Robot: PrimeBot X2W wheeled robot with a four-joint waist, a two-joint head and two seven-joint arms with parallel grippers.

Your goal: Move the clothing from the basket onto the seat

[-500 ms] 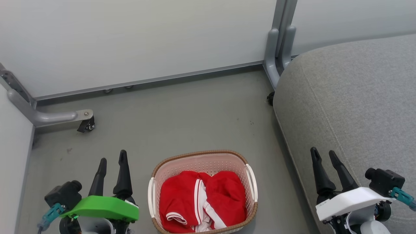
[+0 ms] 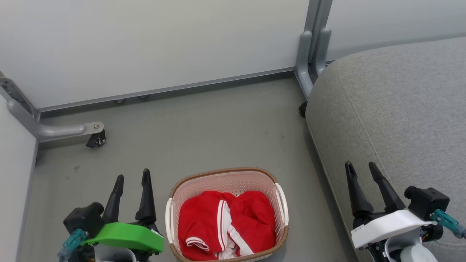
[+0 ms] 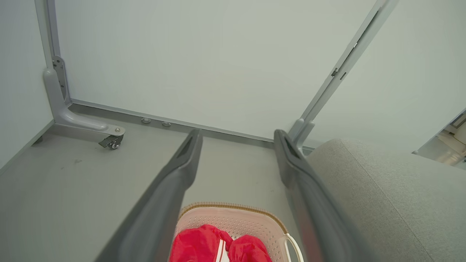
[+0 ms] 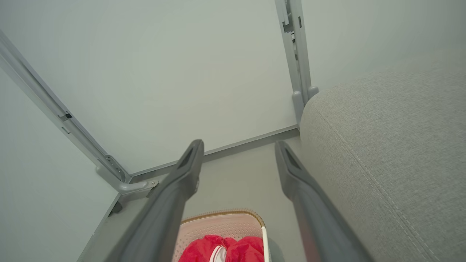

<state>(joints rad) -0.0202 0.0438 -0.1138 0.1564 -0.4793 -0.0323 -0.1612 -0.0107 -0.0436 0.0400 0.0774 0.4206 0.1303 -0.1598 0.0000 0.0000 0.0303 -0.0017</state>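
Red clothing (image 2: 225, 223) with white stripe trim lies bunched in the cream perforated basket (image 2: 280, 203), which stands on the floor at the bottom middle of the head view. The grey seat (image 2: 397, 105) fills the right side. My left gripper (image 2: 133, 175) is open, just left of the basket, nothing between its fingers. My right gripper (image 2: 361, 166) is open over the seat's front edge, to the right of the basket. The left wrist view shows the clothing (image 3: 218, 249), the basket (image 3: 255, 223) and the seat (image 3: 393, 196) beyond its fingers. The right wrist view has the clothing (image 4: 225, 253) and seat (image 4: 393, 145) too.
Pale partition walls (image 2: 164, 43) close the space behind and on the left. A grey metal foot with a caster (image 2: 95, 138) juts from the left wall, and a grey post (image 2: 313, 47) stands by the seat's far corner. Grey floor (image 2: 204, 127) lies beyond the basket.
My left gripper has shifted right, toward the basket, and sits slightly lower in the view. My right gripper has moved a little left and is still open. Basket and clothing have not moved.
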